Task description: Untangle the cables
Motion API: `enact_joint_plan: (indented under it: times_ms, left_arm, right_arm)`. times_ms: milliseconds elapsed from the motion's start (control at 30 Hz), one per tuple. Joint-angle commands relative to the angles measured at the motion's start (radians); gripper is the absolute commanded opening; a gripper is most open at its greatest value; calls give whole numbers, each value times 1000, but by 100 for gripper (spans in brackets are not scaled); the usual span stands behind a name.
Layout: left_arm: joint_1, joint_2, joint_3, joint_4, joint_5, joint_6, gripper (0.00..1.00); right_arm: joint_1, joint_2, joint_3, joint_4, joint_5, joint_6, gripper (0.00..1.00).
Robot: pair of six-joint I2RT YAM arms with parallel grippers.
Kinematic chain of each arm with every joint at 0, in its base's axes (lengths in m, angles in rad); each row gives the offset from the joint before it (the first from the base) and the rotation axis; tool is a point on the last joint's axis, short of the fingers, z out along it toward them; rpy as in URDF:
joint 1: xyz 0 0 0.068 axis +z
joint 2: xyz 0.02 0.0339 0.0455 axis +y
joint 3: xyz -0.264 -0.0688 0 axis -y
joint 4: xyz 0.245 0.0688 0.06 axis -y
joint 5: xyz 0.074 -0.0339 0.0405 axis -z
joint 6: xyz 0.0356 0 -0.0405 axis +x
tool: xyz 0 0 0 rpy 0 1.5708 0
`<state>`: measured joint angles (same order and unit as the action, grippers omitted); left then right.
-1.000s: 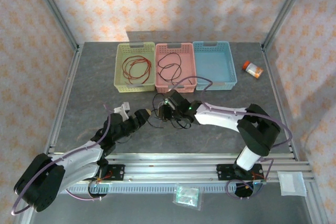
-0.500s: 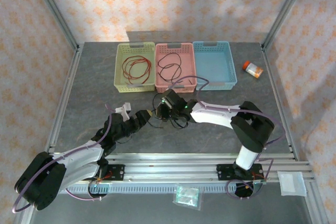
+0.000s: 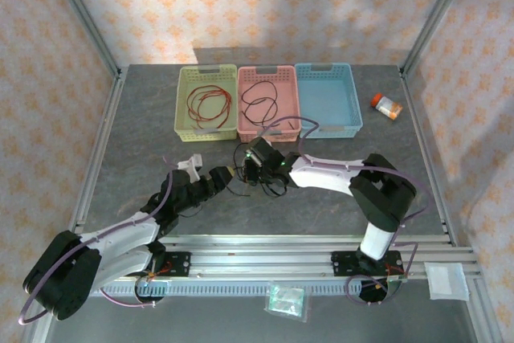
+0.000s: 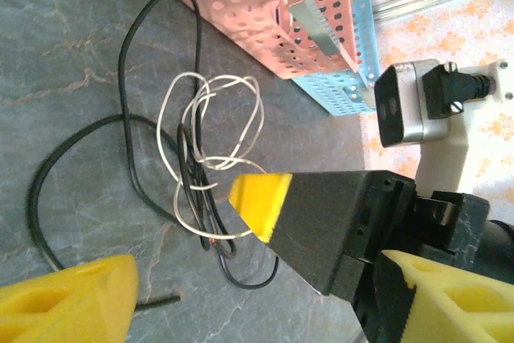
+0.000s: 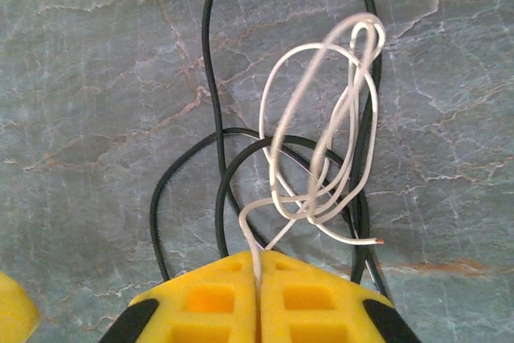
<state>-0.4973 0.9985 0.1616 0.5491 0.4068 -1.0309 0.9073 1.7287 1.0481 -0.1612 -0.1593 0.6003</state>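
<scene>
1. Robot test cell, laboratory type.
2. Aluminium frame posts [image 3: 83, 18] at upper left and upper right; patterned backdrop panels [image 3: 265, 6] across top.
3. Two arms [image 3: 329, 176] bolted to slotted rail [image 3: 265, 248] along bottom.

No text, brand, number or sign can be read; the pale band on the small orange bottle [image 3: 387, 105] is too small to make out; so is any print on the clear plastic packet [image 3: 286, 300].

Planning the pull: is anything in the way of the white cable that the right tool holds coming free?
Yes. The black cable crosses the loops of the white cable just ahead of the right tool; the two lie tangled together.
</scene>
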Motion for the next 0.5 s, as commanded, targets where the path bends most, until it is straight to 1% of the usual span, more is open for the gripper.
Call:
enact_joint_plan:
  times_ms: [0,167,267,367,467]
  left_arm:
    - [-1,21,49,-41,-35,62,77]
    - [-4,90,102,-46,-50,96,78]
    - [-4,119,122,-33,-54,101,79]
    - [-4,143,138,-22,-51,111,83]
    - [-7,163,154,-16,-38,119,84]
  right_arm:
    - [5,-98,13,-36,55,-15,5]
    - [5,-175,29,-74,42,-74,0]
    - [5,-210,44,-95,15,-122,0]
    - [5,-257,60,-119,11,-183,0]
    - [3,-287,86,-150,-4,-241,0]
